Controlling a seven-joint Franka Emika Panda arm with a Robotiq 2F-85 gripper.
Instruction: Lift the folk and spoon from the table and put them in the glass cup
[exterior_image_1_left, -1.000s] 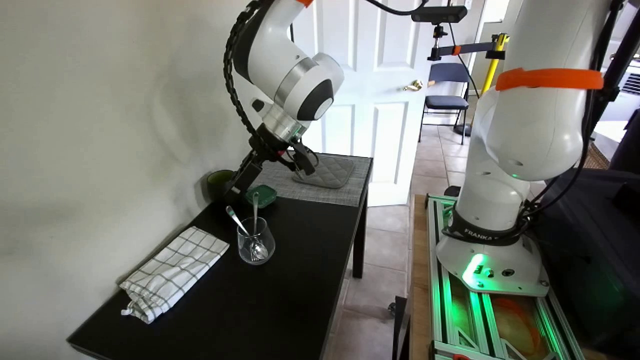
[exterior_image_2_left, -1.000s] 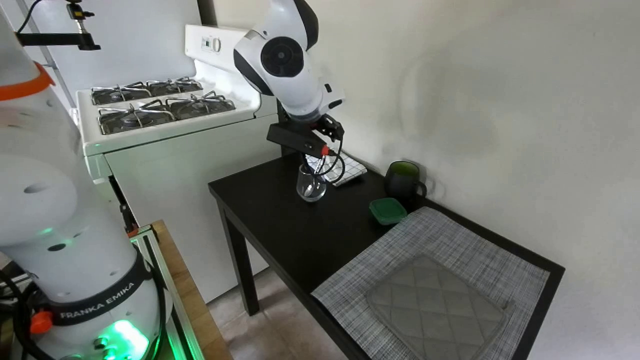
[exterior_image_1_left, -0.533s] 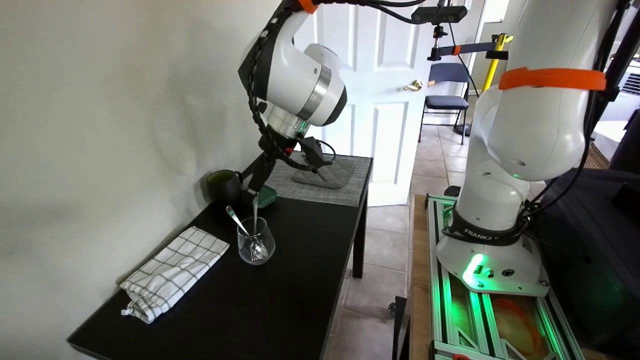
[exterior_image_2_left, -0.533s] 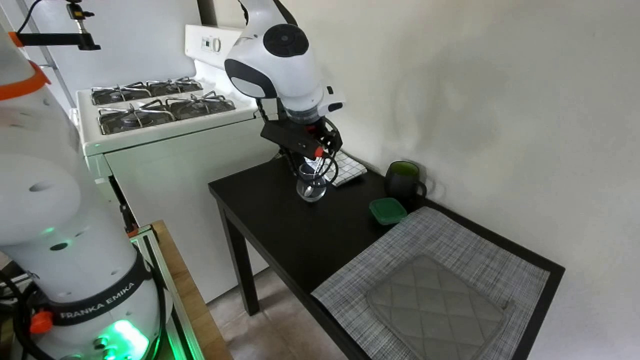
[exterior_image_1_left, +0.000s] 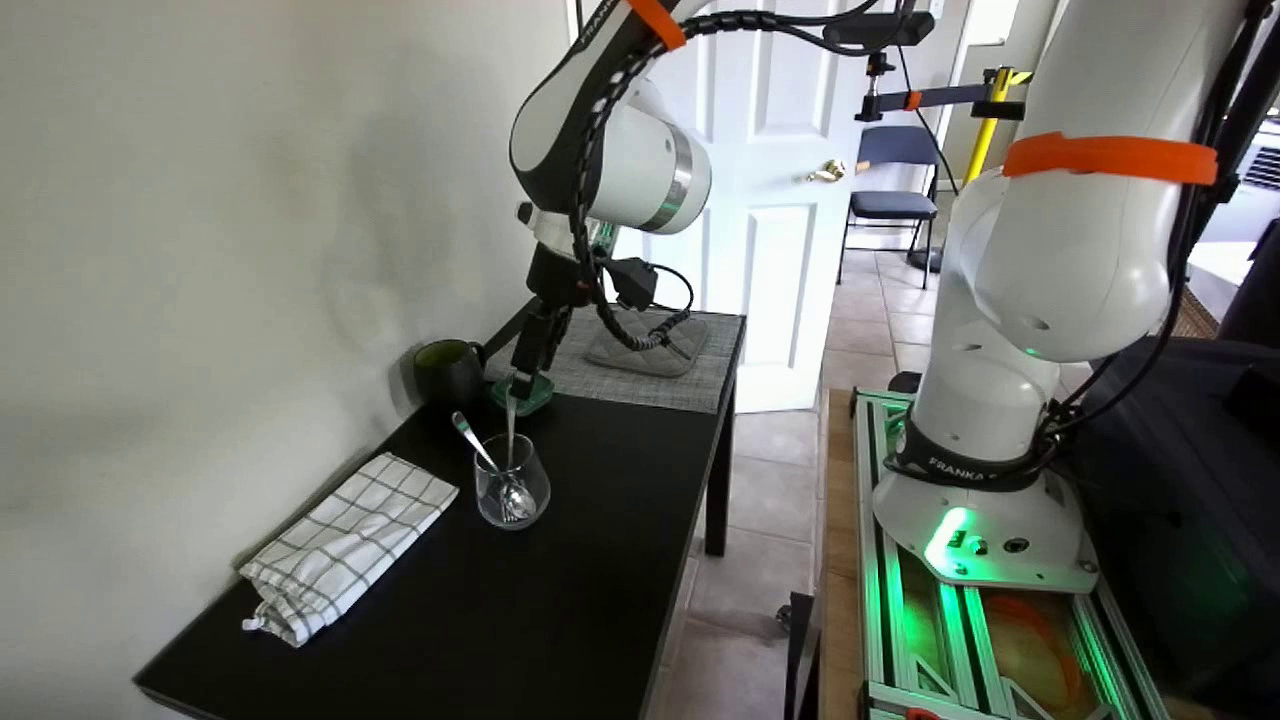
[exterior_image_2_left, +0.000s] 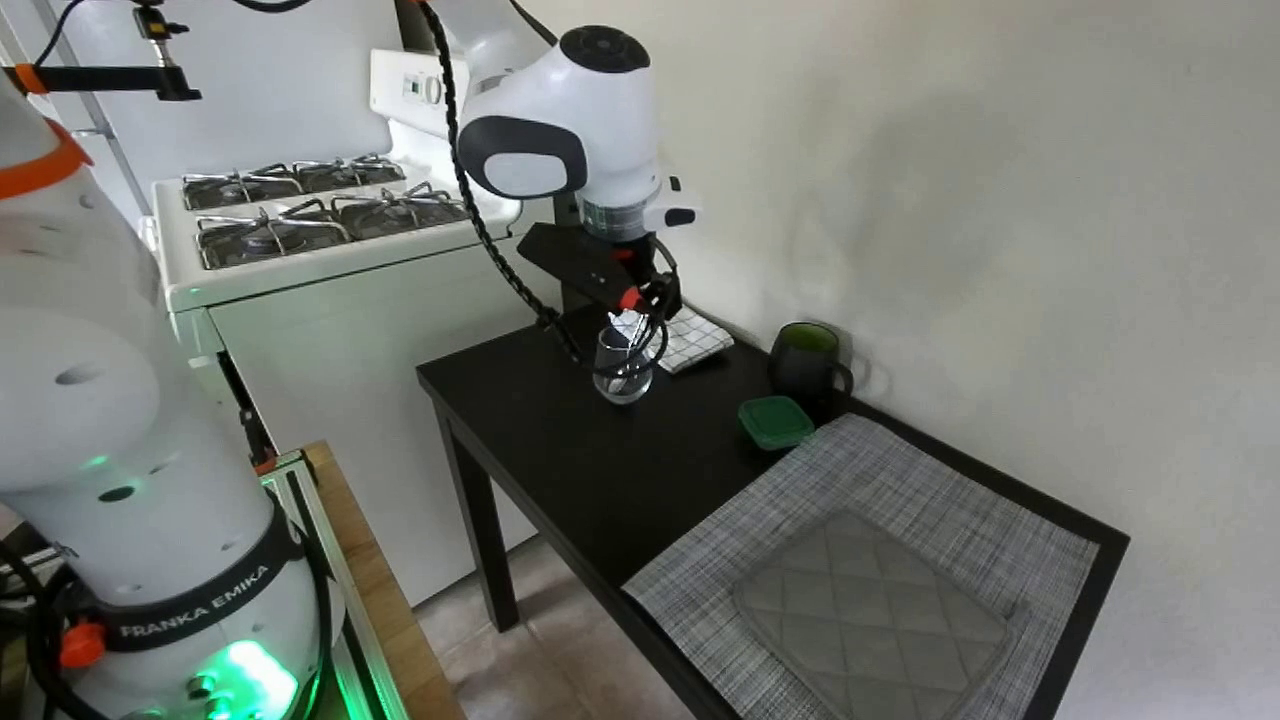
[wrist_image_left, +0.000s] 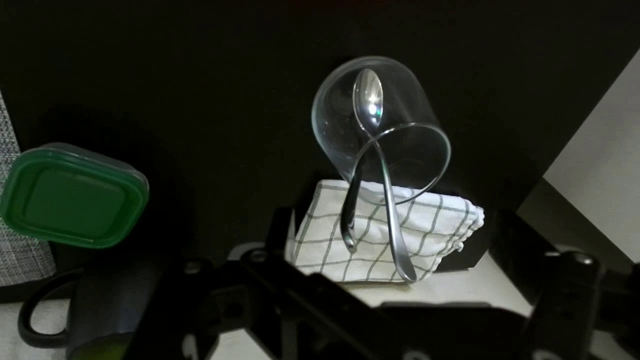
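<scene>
The clear glass cup (exterior_image_1_left: 540, 478) stands upright on the black table (exterior_image_1_left: 590, 590); it also shows in an exterior view (exterior_image_2_left: 622, 388) and the wrist view (wrist_image_left: 327, 107). The silvery spoon (wrist_image_left: 369, 95) leans in it, bowl down, long handle above the rim. A second, darker handle, the fork (wrist_image_left: 350, 210), crosses it in the cup; its tines are hard to make out. My gripper (wrist_image_left: 397, 235) is open, its fingers wide apart with nothing held. In an exterior view the gripper (exterior_image_1_left: 524, 378) is behind the cup, near the handle tops. Cables and the wrist camera largely hide it elsewhere.
A checked cloth (exterior_image_1_left: 350, 540) lies near the wall. A green-lidded container (exterior_image_2_left: 776, 422) and a dark mug (exterior_image_2_left: 806, 360) stand beyond the cup. A woven mat (exterior_image_2_left: 850, 450) with a grey quilted pad (exterior_image_2_left: 870, 610) covers one table end.
My arm has swung to the right in an exterior view, away from the mug, and the wrist has turned. The cup, fork and spoon have not moved.
</scene>
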